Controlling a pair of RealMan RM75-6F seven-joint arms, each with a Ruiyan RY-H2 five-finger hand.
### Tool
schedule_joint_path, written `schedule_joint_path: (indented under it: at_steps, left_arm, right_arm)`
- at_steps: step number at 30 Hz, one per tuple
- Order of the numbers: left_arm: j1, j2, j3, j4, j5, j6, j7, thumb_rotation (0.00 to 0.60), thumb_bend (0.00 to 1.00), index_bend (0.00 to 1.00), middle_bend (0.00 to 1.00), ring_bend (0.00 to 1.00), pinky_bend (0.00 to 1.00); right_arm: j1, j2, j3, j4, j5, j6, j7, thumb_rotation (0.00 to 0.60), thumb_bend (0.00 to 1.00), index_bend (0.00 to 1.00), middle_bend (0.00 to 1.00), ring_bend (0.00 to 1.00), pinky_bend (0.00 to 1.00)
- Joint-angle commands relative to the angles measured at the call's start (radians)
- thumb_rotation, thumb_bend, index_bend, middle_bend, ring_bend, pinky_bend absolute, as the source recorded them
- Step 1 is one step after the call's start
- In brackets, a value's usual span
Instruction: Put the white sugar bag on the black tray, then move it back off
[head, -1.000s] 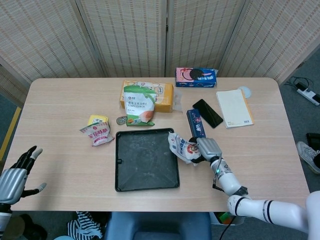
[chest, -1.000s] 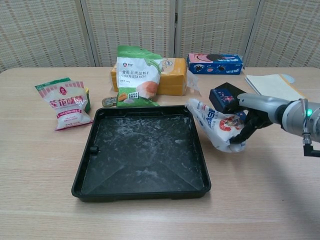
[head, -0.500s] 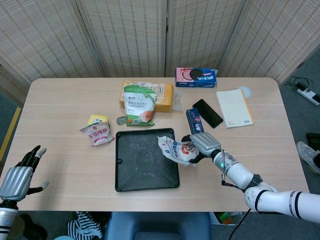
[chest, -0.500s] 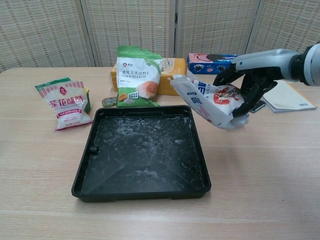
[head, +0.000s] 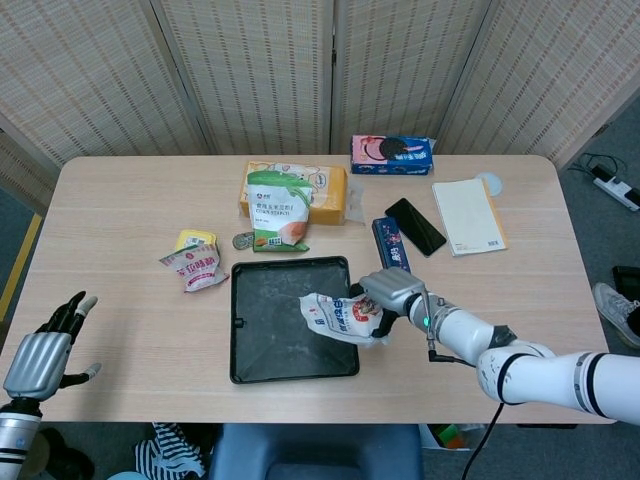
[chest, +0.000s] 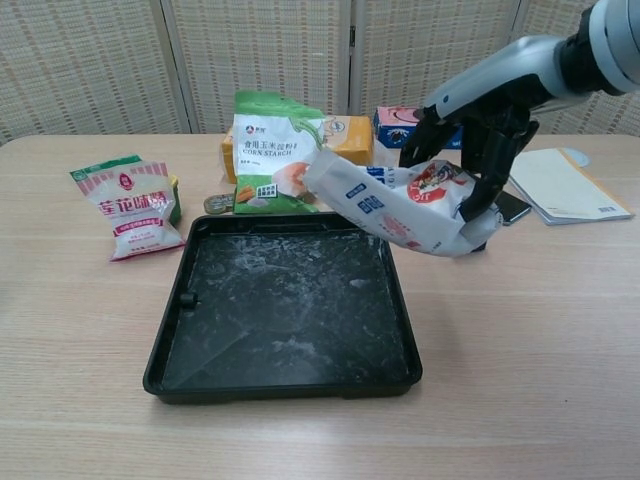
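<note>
My right hand (head: 388, 292) (chest: 468, 140) grips the white sugar bag (head: 338, 317) (chest: 395, 204) by its right end and holds it in the air. The bag's free end hangs out over the right part of the black tray (head: 262, 350) (chest: 260, 330), not touching it. The tray lies in the middle of the table and has only white dust on its floor. My left hand (head: 45, 348) hovers at the table's front left corner, fingers spread, holding nothing; the chest view does not show it.
Behind the tray stand a green corn starch bag (head: 277, 210) (chest: 272, 152) and a yellow box (head: 330, 193). A pink-and-white packet (head: 196, 265) (chest: 136, 205) lies left of the tray. A blue bar (head: 391, 243), phone (head: 415, 225), notebook (head: 467, 215) and cookie box (head: 392, 154) lie right and behind.
My right hand has lifted the sugar bag off the table beside the tray and carried it leftward and up, so it now hangs over the tray's right part. The left hand barely shifted.
</note>
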Motion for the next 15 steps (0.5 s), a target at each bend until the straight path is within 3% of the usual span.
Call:
schedule_joint_path:
  at_steps: [1,6,11,15]
  left_arm:
    - [0.001,0.001,0.000,0.001,0.001,0.002,-0.003,0.600,0.22,0.04,0.01,0.12,0.39]
    - [0.002,0.003,0.002,0.000,0.009,0.009,-0.009,0.600,0.22,0.04,0.01,0.12,0.39]
    - [0.005,0.006,0.002,-0.001,0.013,0.016,-0.015,0.600,0.22,0.04,0.01,0.12,0.39]
    - [0.003,0.005,0.003,-0.001,0.012,0.011,-0.014,0.600,0.22,0.04,0.01,0.12,0.39]
  right_arm:
    - [0.185,0.039,-0.151,-0.018,0.130,-0.046,-0.021,0.600,0.45,0.69,0.70,0.88,1.00]
    - [0.375,0.016,-0.304,-0.036,0.239,-0.008,-0.045,0.600,0.45,0.69,0.71,0.88,1.00]
    - [0.534,-0.033,-0.440,-0.082,0.348,0.111,-0.111,0.600,0.46,0.69,0.71,0.88,1.00]
    - [0.619,-0.080,-0.492,-0.110,0.439,0.173,-0.152,0.600,0.46,0.69,0.71,0.88,1.00]
